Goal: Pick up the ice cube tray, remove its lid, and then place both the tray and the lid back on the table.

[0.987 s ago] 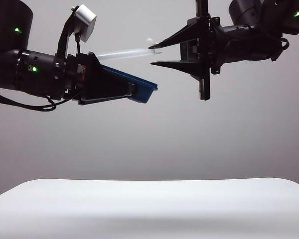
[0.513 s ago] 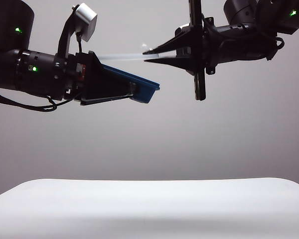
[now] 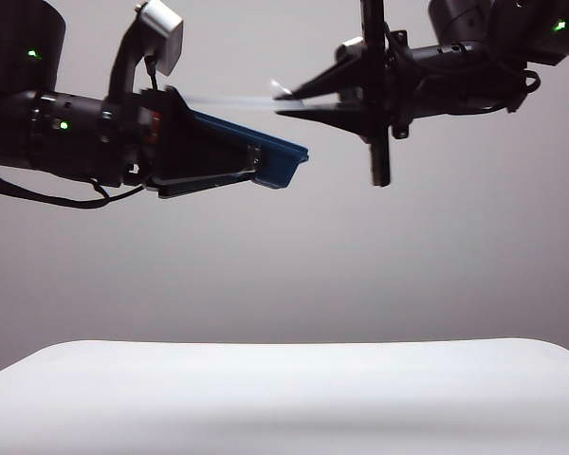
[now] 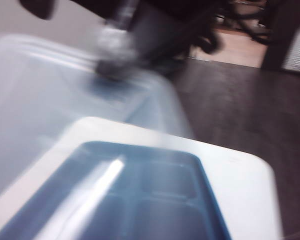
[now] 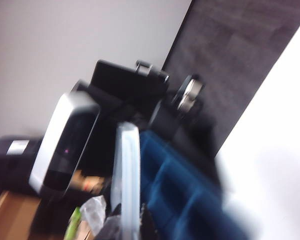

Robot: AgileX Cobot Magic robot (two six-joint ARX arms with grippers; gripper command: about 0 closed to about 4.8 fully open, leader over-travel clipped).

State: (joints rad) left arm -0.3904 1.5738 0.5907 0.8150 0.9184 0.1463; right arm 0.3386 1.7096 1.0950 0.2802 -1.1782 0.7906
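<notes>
High above the table point(image 3: 284, 389), the lid's point(image 3: 232, 101) far end is a little nearer the tray point(image 3: 266, 156) than a second ago. At left, the left gripper point(image 3: 251, 161) clamps the navy tray, tilted down rightward. At right, the right gripper point(image 3: 286, 101), reaching level, has closed to pinch the translucent lid's edge.
</notes>
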